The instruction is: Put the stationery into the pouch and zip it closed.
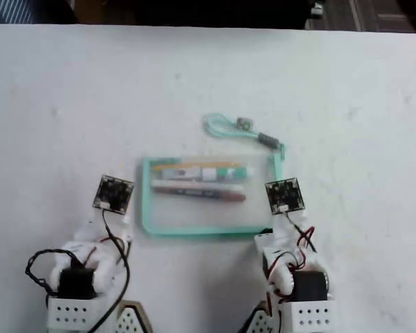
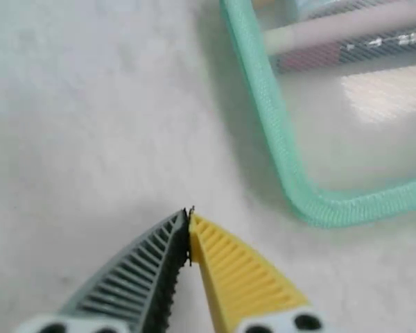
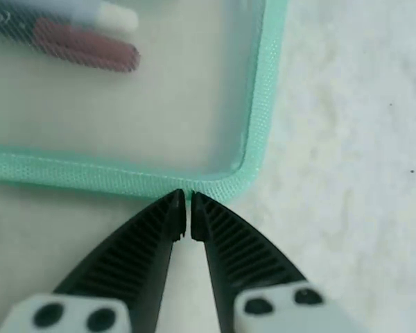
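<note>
the left gripper (image 2: 188,223) is closed, its grey finger and yellow finger pressed together at the tips with nothing between them. it sits over bare table (image 1: 55,104) just beside one near corner of the pouch (image 2: 262,118), apart from the teal edge. the right gripper (image 3: 187,206) has its two black fingers drawn together with just a thin slit left between them. the tips are right at the pouch's teal edge (image 3: 258,125), next to the other near corner. whether they touch or pinch that edge cannot be told, and nothing else is between them. in the high view the pouch (image 1: 147,208) lies flat in the middle of the table between the two arms, a clear rectangle bound in teal mesh. inside it, along the far long side, lie the pens: a white and green one (image 1: 204,173) and, just nearer the arms, a white one and a dark one with a dark red end (image 1: 201,191), side by side and parallel to that edge. the right wrist view shows the dark red end (image 3: 83,45) through the clear wall, well inside the pouch and away from the gripper. a teal loop (image 1: 218,127) trails off onto the table past the far right corner, joined to a dark zip pull (image 1: 267,139) near that corner. whether the zip is fully shut cannot be told.
</note>
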